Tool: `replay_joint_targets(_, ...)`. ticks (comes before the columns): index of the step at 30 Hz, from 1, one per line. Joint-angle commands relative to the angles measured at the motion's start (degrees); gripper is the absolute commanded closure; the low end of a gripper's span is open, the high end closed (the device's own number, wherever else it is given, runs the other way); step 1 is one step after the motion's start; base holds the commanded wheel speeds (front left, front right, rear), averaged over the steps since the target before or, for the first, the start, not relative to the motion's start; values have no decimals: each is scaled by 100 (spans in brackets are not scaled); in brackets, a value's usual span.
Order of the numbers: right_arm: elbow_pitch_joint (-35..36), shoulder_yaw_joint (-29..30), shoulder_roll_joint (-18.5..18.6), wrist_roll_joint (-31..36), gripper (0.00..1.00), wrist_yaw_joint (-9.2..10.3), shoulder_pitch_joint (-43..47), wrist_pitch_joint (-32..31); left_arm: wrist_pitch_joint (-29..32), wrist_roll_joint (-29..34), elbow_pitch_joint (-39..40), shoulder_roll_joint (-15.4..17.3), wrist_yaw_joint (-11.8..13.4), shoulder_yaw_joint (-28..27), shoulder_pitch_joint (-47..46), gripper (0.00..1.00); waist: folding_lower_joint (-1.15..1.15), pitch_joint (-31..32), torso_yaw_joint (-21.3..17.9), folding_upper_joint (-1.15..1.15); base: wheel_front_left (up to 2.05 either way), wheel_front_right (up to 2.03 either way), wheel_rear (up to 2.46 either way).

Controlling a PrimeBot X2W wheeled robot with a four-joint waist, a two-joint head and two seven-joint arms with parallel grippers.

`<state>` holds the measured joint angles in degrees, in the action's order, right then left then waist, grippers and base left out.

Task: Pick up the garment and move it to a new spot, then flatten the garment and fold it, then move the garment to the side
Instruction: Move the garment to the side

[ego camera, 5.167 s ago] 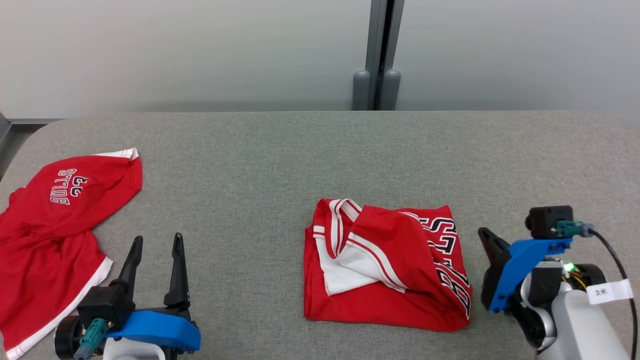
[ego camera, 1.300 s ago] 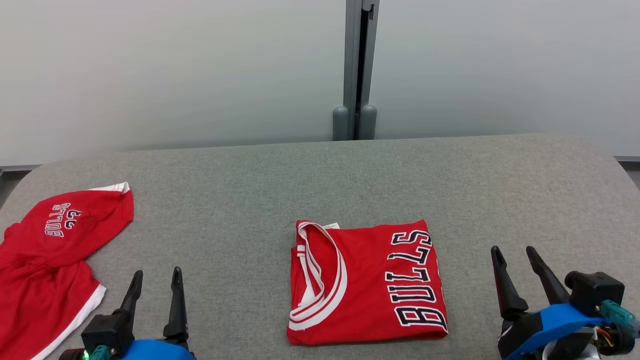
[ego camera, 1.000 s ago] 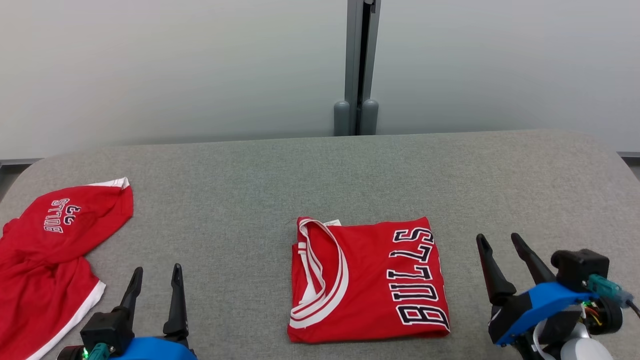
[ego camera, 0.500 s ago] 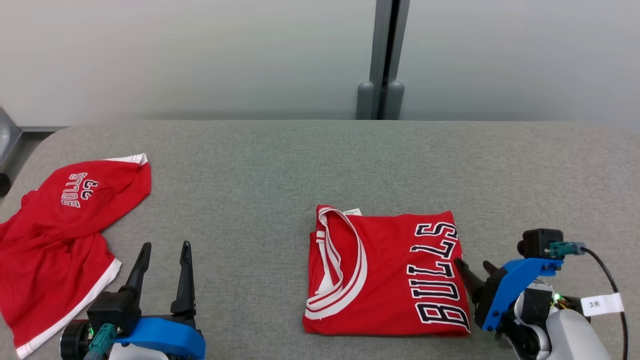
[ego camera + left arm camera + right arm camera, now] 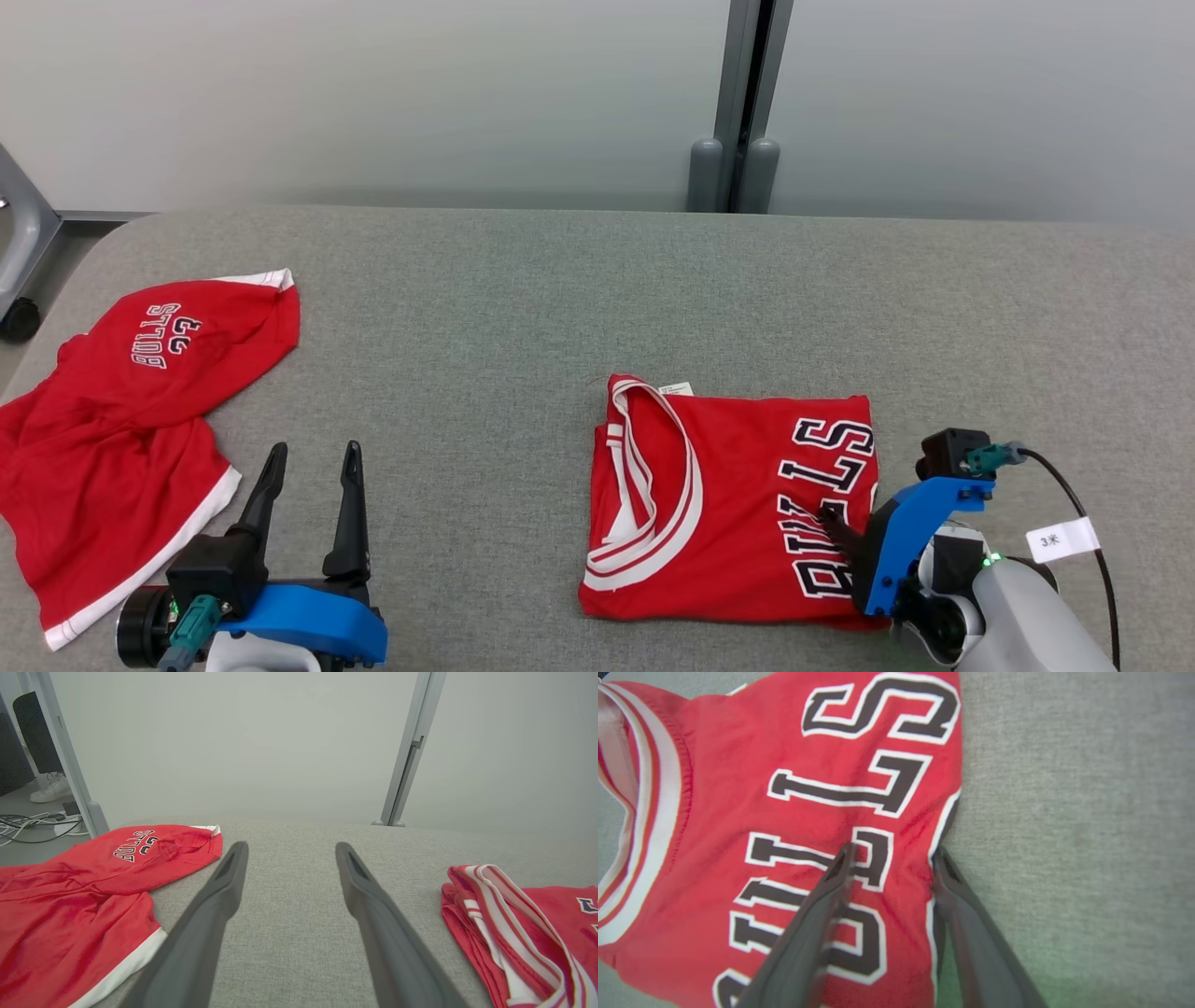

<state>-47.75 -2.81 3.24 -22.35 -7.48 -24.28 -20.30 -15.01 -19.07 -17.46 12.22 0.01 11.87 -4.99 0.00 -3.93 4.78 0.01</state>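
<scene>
Folded red jersey (image 5: 728,504) lies flat on the grey counter (image 5: 523,280), about 5 o'clock from its middle, lettering toward 3 o'clock. Right gripper (image 5: 894,851) is spread, straddling the jersey's 3 o'clock edge: one finger on the lettering, the other at the hem. Left gripper (image 5: 313,453) is spread and empty at 7 o'clock. Second red garment (image 5: 121,420) lies crumpled at 9 o'clock.

**Robot test lab, partitioned bay**

Blank pale partition panels (image 5: 373,93) close off the back, joined by a grey metal post (image 5: 744,93). The work table (image 5: 523,299) is covered in grey cloth, with rounded corners. Beyond the panel edge: bare floor (image 5: 28,854), loose cables (image 5: 28,826), someone's white shoe (image 5: 49,791). A frame leg stands on a caster (image 5: 19,322).
</scene>
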Motion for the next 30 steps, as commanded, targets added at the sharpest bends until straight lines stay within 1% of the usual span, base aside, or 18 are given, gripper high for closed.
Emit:
replay_joint_targets(1,-200,-146,-70,33,100,-4,47,-68,-21,40,26,-17,3,-6,-44,0,0,0,5,-1,0,0,0)
replay_joint_targets(4,-316,-207,-69,157,100,-3,-40,-1,-22,45,34,-30,-14,-9,-33,0,0,-5,7,-1,0,0,0)
replay_joint_targets(6,-327,-177,-44,370,100,-3,-140,57,-22,49,48,-38,-22,-27,-34,0,0,-21,-5,-1,0,0,0)
replay_joint_targets(8,-233,-194,-23,571,100,-2,-293,97,-23,58,80,-50,-10,-49,-50,0,0,-66,-32,-1,0,0,0)
replay_joint_targets(10,-25,-354,113,778,100,-2,-484,120,-22,61,124,-57,6,-72,-83,0,0,-119,-67,-1,0,0,0)
replay_joint_targets(14,493,-853,523,1032,100,-2,-942,17,-18,71,279,-107,35,-137,-158,0,0,-281,-213,-1,0,0,0)
replay_joint_targets(18,1015,-1218,1005,1096,100,-2,-1516,-204,-18,130,449,-172,31,-190,-257,0,0,-510,-422,-1,0,0,0)
replay_joint_targets(23,1491,-1425,1609,1125,100,-2,-2196,-301,-18,266,679,-270,-6,-196,-499,0,0,-951,-684,-1,0,0,0)
replay_joint_targets(26,1599,-1458,1973,1138,100,-1,-2535,-299,-18,345,783,-306,-61,-185,-699,0,0,-1242,-814,-1,0,0,0)
replay_joint_targets(30,1669,-1405,2442,1155,100,-1,-2907,-116,-19,477,913,-303,-114,-150,-953,0,0,-1673,-998,-1,0,0,0)
